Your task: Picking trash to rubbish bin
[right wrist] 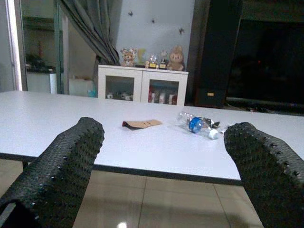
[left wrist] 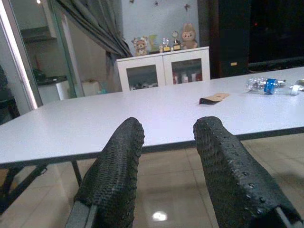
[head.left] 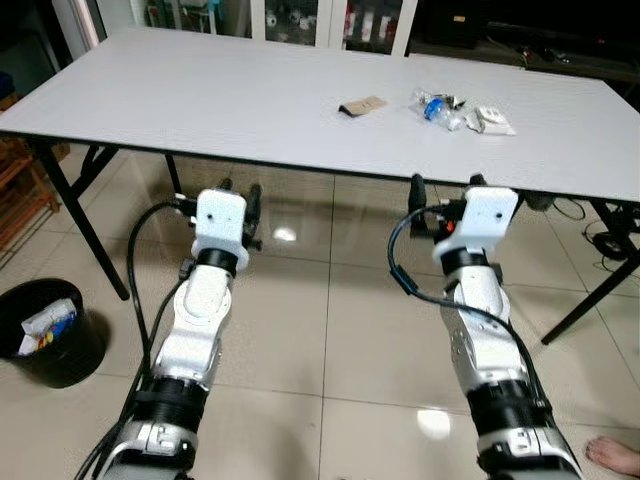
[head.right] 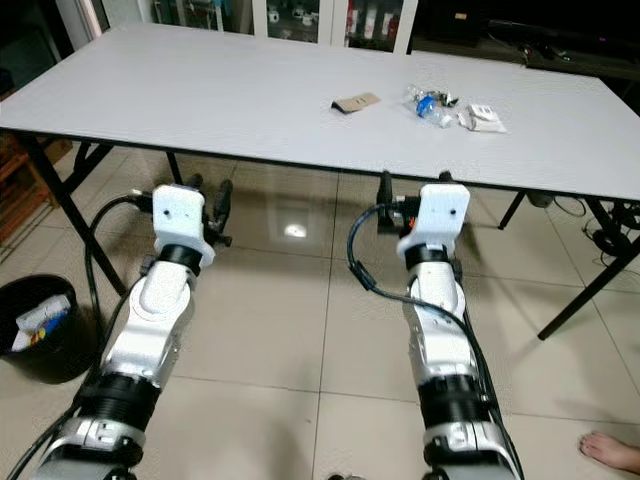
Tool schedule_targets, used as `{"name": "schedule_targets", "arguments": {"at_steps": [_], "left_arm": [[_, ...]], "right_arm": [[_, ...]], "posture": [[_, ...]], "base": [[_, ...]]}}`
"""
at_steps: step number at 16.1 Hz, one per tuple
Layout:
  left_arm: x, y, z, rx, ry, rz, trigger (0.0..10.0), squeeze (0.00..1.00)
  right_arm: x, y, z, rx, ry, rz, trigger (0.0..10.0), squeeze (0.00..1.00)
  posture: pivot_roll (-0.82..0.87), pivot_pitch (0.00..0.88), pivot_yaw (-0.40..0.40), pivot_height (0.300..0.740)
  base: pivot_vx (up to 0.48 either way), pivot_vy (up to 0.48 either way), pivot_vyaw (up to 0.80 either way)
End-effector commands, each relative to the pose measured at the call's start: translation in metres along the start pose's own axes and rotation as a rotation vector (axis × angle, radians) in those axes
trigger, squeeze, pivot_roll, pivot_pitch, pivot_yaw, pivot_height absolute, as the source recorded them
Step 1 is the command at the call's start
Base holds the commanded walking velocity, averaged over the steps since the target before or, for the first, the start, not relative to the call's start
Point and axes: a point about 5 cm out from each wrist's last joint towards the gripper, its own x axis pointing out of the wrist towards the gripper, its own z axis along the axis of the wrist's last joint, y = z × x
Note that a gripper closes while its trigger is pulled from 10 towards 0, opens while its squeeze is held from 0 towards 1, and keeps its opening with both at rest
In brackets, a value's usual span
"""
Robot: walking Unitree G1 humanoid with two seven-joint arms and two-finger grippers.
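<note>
Trash (head.left: 465, 112) lies small and indistinct on the table (head.left: 200, 100); both claws, left (head.left: 238, 193) and right (head.left: 445, 187), gape empty.

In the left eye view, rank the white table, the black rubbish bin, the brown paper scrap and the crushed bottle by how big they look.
1. white table, by far the largest.
2. black rubbish bin, though it sits nearer the camera, which flatters it.
3. crushed bottle.
4. brown paper scrap.
</note>
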Motion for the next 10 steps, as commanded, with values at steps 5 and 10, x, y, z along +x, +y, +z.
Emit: {"name": "schedule_targets", "arguments": {"at_steps": [5,10], "left_arm": [[0.007,0.001,0.013,0.008,-0.029,0.003,10.0,0.00],[0.010,0.005,0.011,0.021,-0.006,0.002,10.0,0.00]], "right_arm": [[0.003,0.004,0.005,0.001,0.001,-0.006,10.0,0.00],[0.005,0.009,0.004,0.011,0.020,-0.008,10.0,0.00]], "posture": [[0.01,0.000,-0.062,0.740],[0.00,0.000,-0.050,0.740]], "base": [[0.469,0.000,0.00],[0.468,0.000,0.00]]}}
